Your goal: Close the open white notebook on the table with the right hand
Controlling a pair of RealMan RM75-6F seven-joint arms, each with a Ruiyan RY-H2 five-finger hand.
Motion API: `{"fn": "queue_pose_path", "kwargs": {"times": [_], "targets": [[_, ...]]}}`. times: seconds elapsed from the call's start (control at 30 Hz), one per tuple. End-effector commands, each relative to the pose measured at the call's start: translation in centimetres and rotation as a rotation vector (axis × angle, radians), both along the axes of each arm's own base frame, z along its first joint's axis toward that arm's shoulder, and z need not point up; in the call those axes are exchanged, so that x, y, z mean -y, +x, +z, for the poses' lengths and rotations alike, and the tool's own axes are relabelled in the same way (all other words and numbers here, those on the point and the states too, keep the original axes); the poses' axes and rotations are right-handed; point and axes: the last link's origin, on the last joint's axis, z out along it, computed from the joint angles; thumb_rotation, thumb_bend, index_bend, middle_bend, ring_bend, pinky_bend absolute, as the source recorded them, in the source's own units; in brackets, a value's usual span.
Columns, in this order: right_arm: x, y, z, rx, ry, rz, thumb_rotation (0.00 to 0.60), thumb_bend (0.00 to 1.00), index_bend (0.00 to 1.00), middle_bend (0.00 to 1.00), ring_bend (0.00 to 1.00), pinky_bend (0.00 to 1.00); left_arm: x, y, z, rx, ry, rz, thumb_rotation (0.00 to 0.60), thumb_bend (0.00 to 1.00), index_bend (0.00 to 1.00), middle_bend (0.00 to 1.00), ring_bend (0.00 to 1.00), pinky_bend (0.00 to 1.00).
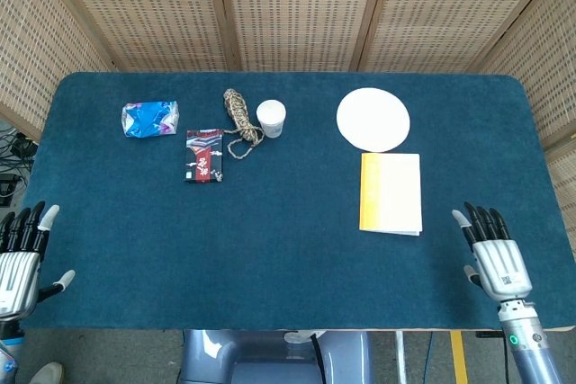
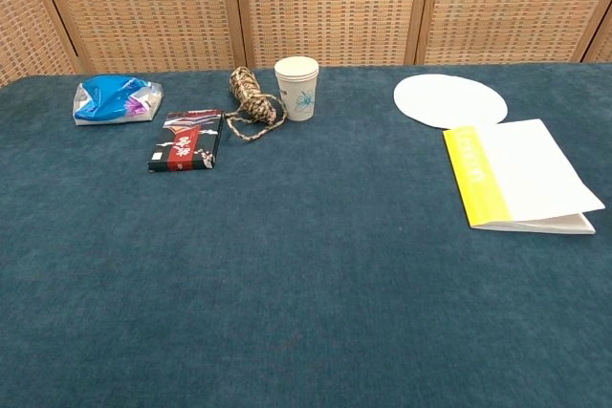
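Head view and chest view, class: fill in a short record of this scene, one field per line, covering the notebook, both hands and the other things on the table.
notebook: closed, flat, yellow spine strip to the left
right hand: fingers apart, holding nothing, right of the notebook, not touching it
left hand: fingers apart, at the table's left edge
plate: just behind the notebook
paper cup: upright, beside the rope bundle

No text is legible. The red and black packet (image 2: 186,139) carries white characters, the notebook's (image 2: 521,177) yellow spine strip faint marks, and the paper cup (image 2: 296,89) a blue print; all too small to read.
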Motion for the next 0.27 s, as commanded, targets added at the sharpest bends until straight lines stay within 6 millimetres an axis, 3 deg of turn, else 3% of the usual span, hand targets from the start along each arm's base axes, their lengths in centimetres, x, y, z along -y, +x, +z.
{"fn": "queue_pose_path", "kwargs": {"times": [0.03,0.27], "targets": [[-1.06,-0.62,0.56,-0.008,0.004,0.003,0.600,0.31,0.00,0.00,0.00,0.00,0.05,0.02,-0.07,-0.002,-0.002,-0.004,0.600,0.06,0.00,0.00,0.00,0.00],[-1.37,-0.39,1.17,0.019,-0.008,-0.003,0.600,0.31,0.00,0.00,0.00,0.00,0.19,0.09,-0.20,0.007,-0.013,-0.013,0.600,0.06,0.00,0.00,0.00,0.00]]}}
